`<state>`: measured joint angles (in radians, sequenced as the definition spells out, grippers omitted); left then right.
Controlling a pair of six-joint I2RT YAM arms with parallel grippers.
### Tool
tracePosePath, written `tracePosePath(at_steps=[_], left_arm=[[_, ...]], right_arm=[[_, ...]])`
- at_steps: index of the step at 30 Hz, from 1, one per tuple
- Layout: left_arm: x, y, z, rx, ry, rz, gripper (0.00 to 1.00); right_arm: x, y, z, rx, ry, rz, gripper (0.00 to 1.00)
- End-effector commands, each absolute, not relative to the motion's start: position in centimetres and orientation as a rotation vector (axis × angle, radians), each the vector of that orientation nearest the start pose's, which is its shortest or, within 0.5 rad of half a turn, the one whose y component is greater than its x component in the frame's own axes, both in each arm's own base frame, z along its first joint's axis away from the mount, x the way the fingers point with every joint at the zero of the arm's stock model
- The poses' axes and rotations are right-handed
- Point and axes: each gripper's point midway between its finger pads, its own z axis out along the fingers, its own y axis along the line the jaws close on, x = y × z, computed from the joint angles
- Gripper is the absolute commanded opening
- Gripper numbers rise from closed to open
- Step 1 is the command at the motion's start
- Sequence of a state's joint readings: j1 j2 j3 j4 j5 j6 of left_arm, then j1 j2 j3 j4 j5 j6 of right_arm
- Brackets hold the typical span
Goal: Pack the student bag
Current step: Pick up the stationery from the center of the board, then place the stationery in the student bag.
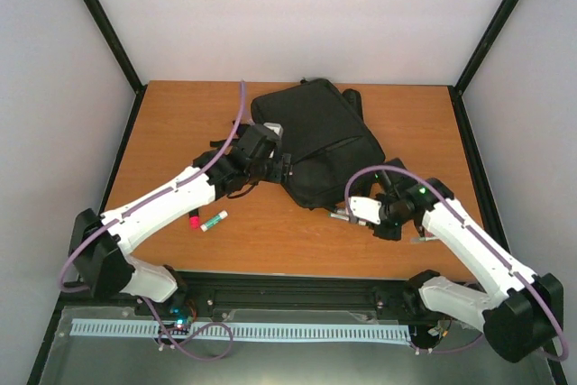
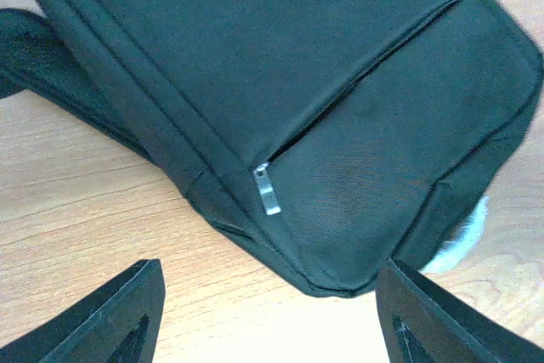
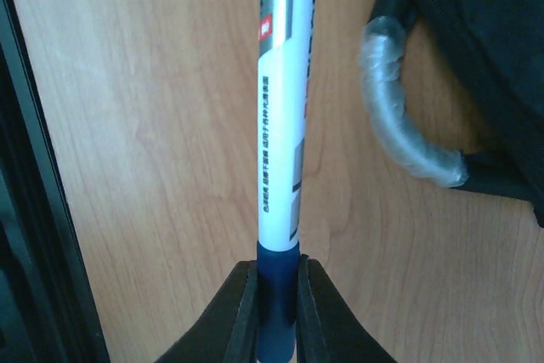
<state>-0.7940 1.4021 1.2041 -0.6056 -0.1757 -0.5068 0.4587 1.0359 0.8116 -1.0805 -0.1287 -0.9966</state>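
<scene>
Wooden table (image 1: 180,123), student bag (image 1: 320,137) lying flat: left gripper (image 2: 268,303) gapes wide over its corner, right gripper (image 3: 276,295) beside its handle (image 3: 399,125) pinches a marker (image 3: 285,125).

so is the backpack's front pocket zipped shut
Looks shut: silver zip pull at seam end, no gap in the black fabric backpack.

One large black fabric backpack (image 1: 315,137), one white pen with dark blue end (image 3: 280,125), one small white-tipped green tube (image 1: 214,221) lower left, one small red object (image 1: 193,220)
</scene>
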Motion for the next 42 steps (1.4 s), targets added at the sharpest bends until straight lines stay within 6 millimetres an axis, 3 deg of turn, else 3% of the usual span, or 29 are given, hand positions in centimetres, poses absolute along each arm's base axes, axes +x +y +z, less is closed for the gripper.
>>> tracePosePath(at_steps=[1,4,10,15,24,30,37,42], left_arm=[[31.0,-25.0,19.4,0.228,2.404,-0.282,0.70],[31.5,-25.7,18.2,0.182,2.404,-0.324,0.70],[31.6,-27.2,15.4,0.130,2.427,-0.434,0.65],[31.2,-28.6,13.4,0.033,2.459,-0.577,0.53],[31.4,-30.3,9.6,-0.096,2.543,-0.653,0.50],[31.7,-31.3,7.6,-0.150,2.581,-0.683,0.37],[31.6,-31.8,6.8,-0.147,2.590,-0.712,0.02],[31.2,-31.6,7.5,-0.142,2.574,-0.729,0.01]], right_arm=[[18.1,11.9,11.7,-1.698,2.372,0.187,0.03],[20.5,11.8,11.6,-1.539,2.523,0.137,0.03],[25.4,11.8,11.3,-1.266,2.663,0.057,0.03],[28.4,12.2,10.0,-1.162,2.728,0.029,0.03],[32.5,14.1,8.3,-1.087,2.787,0.052,0.03],[34.5,15.1,8.0,-1.050,2.790,0.064,0.03],[37.5,17.4,8.2,-1.010,2.784,0.155,0.03],[39.6,19.9,9.0,-0.963,2.748,0.292,0.03]])
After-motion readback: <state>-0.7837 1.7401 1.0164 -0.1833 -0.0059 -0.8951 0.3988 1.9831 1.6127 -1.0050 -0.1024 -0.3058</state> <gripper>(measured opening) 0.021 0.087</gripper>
